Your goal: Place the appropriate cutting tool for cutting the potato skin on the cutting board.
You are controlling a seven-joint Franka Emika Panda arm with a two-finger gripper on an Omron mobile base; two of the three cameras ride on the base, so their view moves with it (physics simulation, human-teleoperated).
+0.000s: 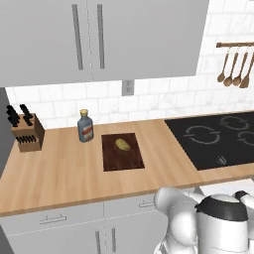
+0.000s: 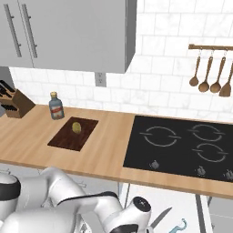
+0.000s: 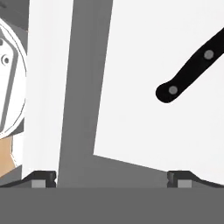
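Reaching down into an open drawer below the counter by the look of it, the gripper has its fingers spread wide with nothing between them, and a black knife handle lies just ahead. The light blue peeler sits near the knife in that drawer, while the potato waits on the cutting board. Next move, I'd guess, is shifting over to the peeler rather than the knife

Kitchen, hob, wall cabs, knife block
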